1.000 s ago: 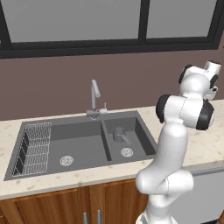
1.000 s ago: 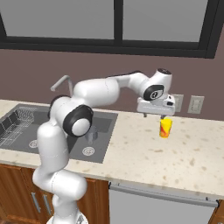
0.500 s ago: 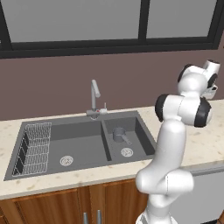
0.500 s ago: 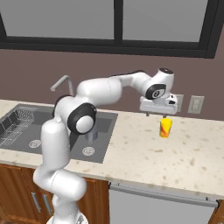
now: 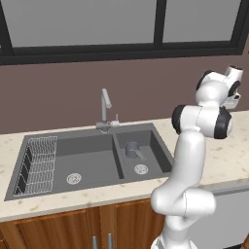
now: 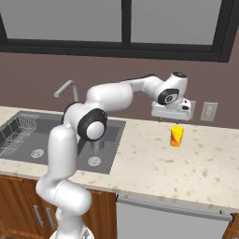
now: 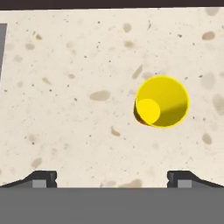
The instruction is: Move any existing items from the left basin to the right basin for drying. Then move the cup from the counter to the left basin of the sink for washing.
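The yellow cup [image 6: 176,136] stands upright on the beige counter [image 6: 154,158], right of the sink. From above, its open mouth [image 7: 162,101] lies right of centre in the hand view. My gripper [image 6: 172,118] hangs a little above the cup and slightly to its left, apart from it. It is open, its fingertips [image 7: 43,177] spread wide with nothing between them. The grey metal pot [image 5: 132,149] sits in the right basin [image 5: 146,154]. The wider left basin [image 5: 82,163] holds only its wire rack [image 5: 39,165].
The silver faucet [image 5: 104,109] rises behind the divider between the basins. A wall outlet [image 6: 208,111] is on the brown wall behind the cup. The sink's edge [image 7: 2,43] shows at the left of the hand view. Counter stretches on to the right of the cup.
The hand has shifted slightly to the right over the counter, closer to the spot above the cup. Cup and pot have not moved.
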You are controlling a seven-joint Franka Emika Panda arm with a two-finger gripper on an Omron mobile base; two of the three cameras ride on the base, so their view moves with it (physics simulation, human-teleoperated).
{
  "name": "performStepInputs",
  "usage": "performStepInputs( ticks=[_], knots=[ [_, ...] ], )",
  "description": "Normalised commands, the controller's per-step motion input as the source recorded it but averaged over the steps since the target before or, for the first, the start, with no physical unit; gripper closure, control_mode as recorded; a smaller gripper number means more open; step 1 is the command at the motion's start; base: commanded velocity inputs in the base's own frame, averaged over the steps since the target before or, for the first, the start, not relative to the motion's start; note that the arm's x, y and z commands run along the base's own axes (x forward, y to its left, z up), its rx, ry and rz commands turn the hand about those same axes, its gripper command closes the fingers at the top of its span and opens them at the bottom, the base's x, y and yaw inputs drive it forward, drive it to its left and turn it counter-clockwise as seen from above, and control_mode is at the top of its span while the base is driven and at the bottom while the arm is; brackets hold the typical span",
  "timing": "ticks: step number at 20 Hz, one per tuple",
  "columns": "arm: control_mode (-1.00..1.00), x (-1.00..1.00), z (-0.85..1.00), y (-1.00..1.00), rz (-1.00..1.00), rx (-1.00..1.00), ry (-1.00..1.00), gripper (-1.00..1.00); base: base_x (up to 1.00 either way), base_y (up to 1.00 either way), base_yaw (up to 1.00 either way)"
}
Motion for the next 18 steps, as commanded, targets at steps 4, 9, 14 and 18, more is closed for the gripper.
performStepInputs(
  ticks=[4,9,14,18],
  knots=[
    [-1.0,0.21,-0.08,-0.05,-0.02,0.0,0.0,-1.0,0.0,0.0,0.0],
    [-1.0,0.14,-0.12,-0.09,-0.02,0.0,0.0,-1.0,0.0,0.0,0.0],
    [-1.0,0.1,-0.13,-0.09,-0.02,0.0,0.0,-1.0,0.0,0.0,0.0],
    [-1.0,0.14,-0.12,-0.1,-0.02,0.0,0.0,-1.0,0.0,0.0,0.0]
  ],
)
